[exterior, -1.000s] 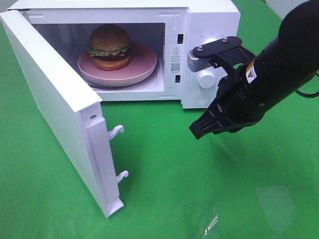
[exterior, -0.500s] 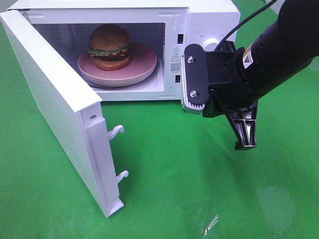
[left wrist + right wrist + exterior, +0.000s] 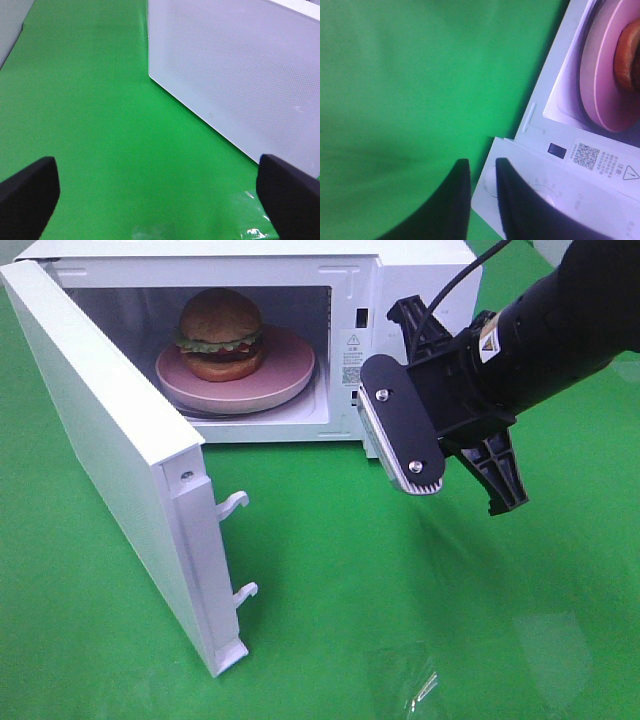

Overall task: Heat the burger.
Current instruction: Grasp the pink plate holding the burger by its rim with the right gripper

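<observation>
Sitting on the round pink plate [image 3: 285, 375] inside the microwave [image 3: 420, 270], the burger [image 3: 220, 335] is already where it needs to be for heating, in the upper left of the high view, well back in the cavity. The door [image 3: 100, 460] stands swung wide toward the lower left of that view, its two latch hooks pointing out over the green, so I'd judge the loading is done and closing the door and setting a dial are what's left.

The right gripper [image 3: 481, 190] hangs just in front of the microwave's control panel [image 3: 560, 195] at centre right in the high view, turned so its wrist plate faces the camera. Its fingers [image 3: 455, 200] show in the wrist view with only a narrow slit between them and nothing held; whether they are parting or closing I cannot tell. That spot beside the dials looks chosen for working the controls or for reaching across to the door.

The left gripper [image 3: 160, 200] is spread wide and empty, low over the cloth, with the outer face of the open door just ahead of it, a fair place to push from.

A bright green cloth covers the tabletop [image 3: 400, 620], with a glossy patch of glare near the bottom of the high view.
</observation>
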Tool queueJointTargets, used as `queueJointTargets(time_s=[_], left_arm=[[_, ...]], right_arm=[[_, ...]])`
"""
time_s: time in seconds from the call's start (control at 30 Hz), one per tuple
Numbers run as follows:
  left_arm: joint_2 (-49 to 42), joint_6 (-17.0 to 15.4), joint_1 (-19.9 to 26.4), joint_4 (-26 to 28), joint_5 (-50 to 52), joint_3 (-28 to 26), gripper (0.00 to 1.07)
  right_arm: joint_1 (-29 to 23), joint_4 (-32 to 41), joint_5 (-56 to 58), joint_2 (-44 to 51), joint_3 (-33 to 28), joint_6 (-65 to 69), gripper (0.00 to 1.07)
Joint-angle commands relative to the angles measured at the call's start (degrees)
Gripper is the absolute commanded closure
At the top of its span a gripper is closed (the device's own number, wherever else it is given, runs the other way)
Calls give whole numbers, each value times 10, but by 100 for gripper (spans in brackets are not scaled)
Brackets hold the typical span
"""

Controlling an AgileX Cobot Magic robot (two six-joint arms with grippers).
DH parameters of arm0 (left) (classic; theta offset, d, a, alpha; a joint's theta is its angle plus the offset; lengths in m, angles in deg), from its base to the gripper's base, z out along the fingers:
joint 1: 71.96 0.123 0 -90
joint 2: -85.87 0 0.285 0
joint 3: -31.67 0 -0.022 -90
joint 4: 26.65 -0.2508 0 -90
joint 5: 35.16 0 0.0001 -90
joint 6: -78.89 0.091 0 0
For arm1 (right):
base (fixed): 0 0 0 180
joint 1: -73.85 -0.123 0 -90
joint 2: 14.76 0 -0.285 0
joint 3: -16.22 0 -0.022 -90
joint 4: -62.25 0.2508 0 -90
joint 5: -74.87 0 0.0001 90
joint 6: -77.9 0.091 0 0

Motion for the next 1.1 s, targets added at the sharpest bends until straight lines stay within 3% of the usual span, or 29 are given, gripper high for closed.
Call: queueJointTargets(time_s=[0.03, 0.07, 0.17, 0.2, 0.23, 0.27, 0.33, 0.6, 0.87, 1.1], left_arm=[[-4, -2, -2, 1, 3, 2, 7], [-4, -2, -2, 1, 3, 2, 7], [-4, -2, -2, 1, 3, 2, 7], [-4, -2, -2, 1, 3, 2, 7], [-4, -2, -2, 1, 3, 2, 7], [-4, -2, -2, 1, 3, 2, 7], [-4, -2, -2, 1, 3, 2, 7], [-4, -2, -2, 1, 3, 2, 7], [-4, -2, -2, 1, 3, 2, 7], [-4, -2, -2, 1, 3, 2, 7]], right_arm=[[1, -15, -21, 4, 4, 81, 59], [1, -30, -21, 4, 4, 127, 43], [1, -42, -21, 4, 4, 164, 35], [1, -48, -21, 4, 4, 176, 22], [1, -48, -21, 4, 4, 176, 22], [1, -62, -23, 4, 4, 192, 13], [1, -70, -25, 2, 7, 197, 9], [-1, -96, -34, -32, 41, 230, 12], [-25, -159, -48, -126, 126, 289, 14], [-33, -165, -54, -194, 190, 297, 16]])
